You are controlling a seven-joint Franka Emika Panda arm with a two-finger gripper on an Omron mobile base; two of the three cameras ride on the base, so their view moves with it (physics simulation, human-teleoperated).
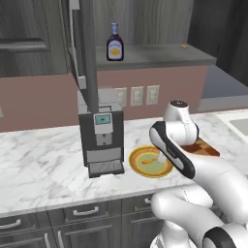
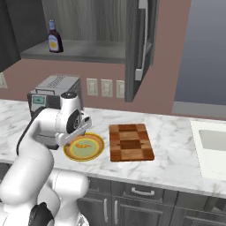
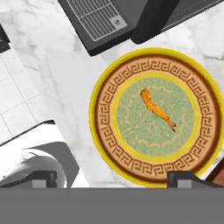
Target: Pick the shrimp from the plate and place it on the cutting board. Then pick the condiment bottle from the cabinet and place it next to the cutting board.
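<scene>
The shrimp [image 3: 156, 108] lies near the middle of the plate [image 3: 103, 109], a small orange curl on the greenish centre. My gripper [image 3: 114, 179] hangs open straight above the plate with nothing between its fingers. From the base the shrimp [image 1: 150, 161] [image 2: 82, 145] rests on the plate [image 1: 133, 160] [image 2: 99, 150]. The checkered cutting board [image 2: 131, 142] lies just right of the plate, partly hidden by my arm in the left base view [image 1: 206, 147]. The condiment bottle [image 1: 115, 43] [image 2: 54, 37] stands upright on the cabinet shelf [image 1: 155, 55] [image 2: 88, 50].
A coffee machine [image 1: 100, 138] [image 2: 50, 95] [image 3: 109, 17] stands just left of the plate. The cabinet door [image 1: 85, 48] [image 2: 137, 44] hangs open above the counter. A sink [image 2: 214, 141] is at the far right. Drawers with metal handles [image 1: 86, 211] run below the counter edge.
</scene>
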